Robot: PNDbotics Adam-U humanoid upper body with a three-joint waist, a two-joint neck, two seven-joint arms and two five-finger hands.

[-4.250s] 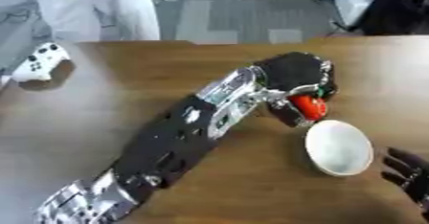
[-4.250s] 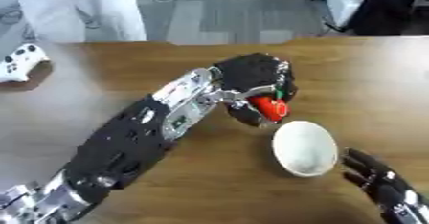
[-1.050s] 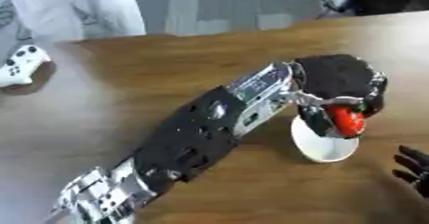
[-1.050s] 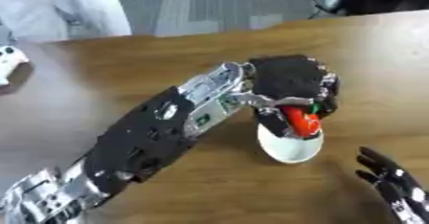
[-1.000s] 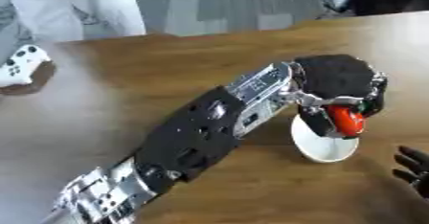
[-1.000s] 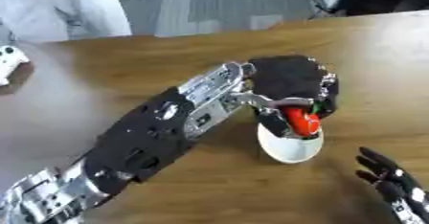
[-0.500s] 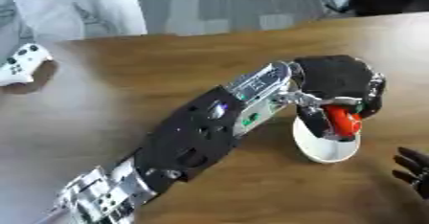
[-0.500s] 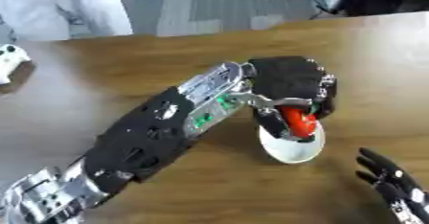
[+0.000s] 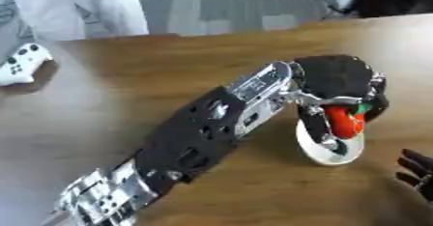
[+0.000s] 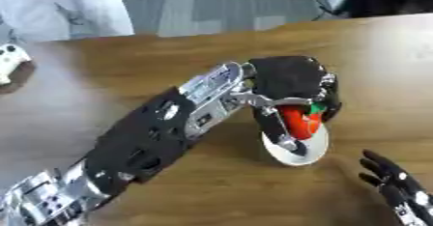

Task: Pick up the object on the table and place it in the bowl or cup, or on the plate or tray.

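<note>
My left hand [image 9: 337,77] hangs over a white bowl [image 9: 348,153] on the brown table, right of the middle. Its fingers and thumb curl round a red object with a green tip [image 9: 345,121], which is held just above the bowl's opening, partly inside its rim. Most of the bowl is hidden behind the hand and the red object. My right hand [image 10: 397,181] rests open near the lower right corner, fingers up, a short way from the bowl.
A white game controller [image 9: 19,64] lies at the table's left edge. A person in white stands beyond the far edge at the upper left. My left arm crosses the table diagonally from the lower left. Bare wood [image 9: 169,65] lies behind the arm.
Since 4.2 s ago my left hand has carried the red object from beside the bowl to over it. Over the last second it has barely moved. The camera has shifted slightly.
</note>
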